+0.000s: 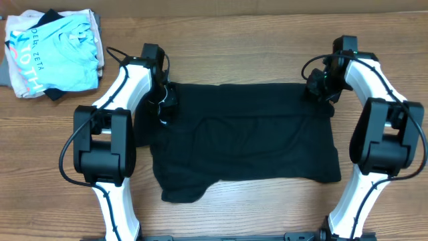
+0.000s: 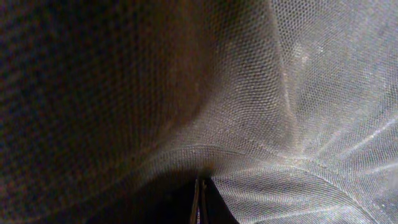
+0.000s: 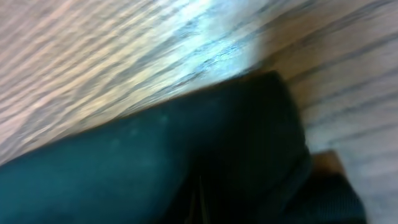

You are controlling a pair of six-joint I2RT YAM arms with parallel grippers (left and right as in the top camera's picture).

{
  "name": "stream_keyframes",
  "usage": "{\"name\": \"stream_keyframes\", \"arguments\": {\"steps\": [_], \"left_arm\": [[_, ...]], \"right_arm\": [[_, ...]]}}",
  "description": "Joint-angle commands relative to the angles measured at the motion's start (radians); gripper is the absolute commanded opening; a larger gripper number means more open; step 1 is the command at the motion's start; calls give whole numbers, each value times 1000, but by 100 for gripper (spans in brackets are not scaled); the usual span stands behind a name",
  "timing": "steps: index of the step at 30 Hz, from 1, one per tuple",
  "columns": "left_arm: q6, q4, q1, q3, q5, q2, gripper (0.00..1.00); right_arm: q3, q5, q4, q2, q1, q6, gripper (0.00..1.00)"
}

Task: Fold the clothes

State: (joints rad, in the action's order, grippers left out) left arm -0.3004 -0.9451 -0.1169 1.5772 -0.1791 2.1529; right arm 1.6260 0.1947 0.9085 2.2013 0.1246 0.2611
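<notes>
Overhead, the black T-shirt [image 1: 254, 144] is seen spread flat across the middle of the wooden worktop [image 1: 234, 40], its long side running left to right. Its surface is mostly smooth, with shallow creases across the centre. The near left corner is drawn out into a rounded flap, and the left edge is gathered unevenly. The left pincer [image 1: 164, 102] is placed at the T-shirt's far left corner, touching the cloth. The right pincer [image 1: 319, 89] is placed at the T-shirt's far right corner, at the cloth's edge. Both arms are set outside the T-shirt, one along each short side.

In the left wrist view the frame is filled by the T-shirt's fine weave, pulled into folds that converge on the fingertips at the bottom edge. The fingers are pressed together with the cloth pinched between them. In the right wrist view, which is blurred, the T-shirt's corner is seen against the bare wood. There the cloth is drawn down to the fingers, which are closed upon it with only a thin seam between them.

Beyond the T-shirt's far left corner, well apart from it, a light blue shirt [image 1: 63, 57] with lettering is laid on a small pile of folded garments.
</notes>
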Motion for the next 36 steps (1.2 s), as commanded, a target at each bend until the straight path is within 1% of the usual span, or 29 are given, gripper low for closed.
{"name": "stream_keyframes", "arguments": {"steps": [1, 6, 12, 18, 20, 24, 27, 31, 36], "left_arm": [[-11, 5, 27, -5, 129, 58, 4], [-10, 70, 34, -5, 132, 62, 4], [-10, 192, 34, -5, 181, 62, 4], [-14, 262, 40, -5, 218, 62, 4], [-18, 282, 45, -5, 245, 62, 6], [-18, 314, 59, -5, 272, 62, 7], [-18, 320, 69, 4, 272, 62, 7], [-16, 306, 71, 35, 272, 61, 8], [-13, 206, 71, 157, 272, 61, 12]], "right_arm": [[-4, -22, -19, 53, 5, -3, 4], [-4, -37, -76, 102, 5, -2, 4], [0, -206, -120, 116, 11, 34, 4], [6, -193, -153, 116, 59, 30, 4], [8, -194, -164, 116, 72, 26, 4], [52, -194, -162, 116, 96, 23, 4], [131, -194, -117, 116, 114, 23, 4], [313, -194, 15, 116, 132, 23, 4], [554, -172, 222, 116, 134, 23, 4]]}}
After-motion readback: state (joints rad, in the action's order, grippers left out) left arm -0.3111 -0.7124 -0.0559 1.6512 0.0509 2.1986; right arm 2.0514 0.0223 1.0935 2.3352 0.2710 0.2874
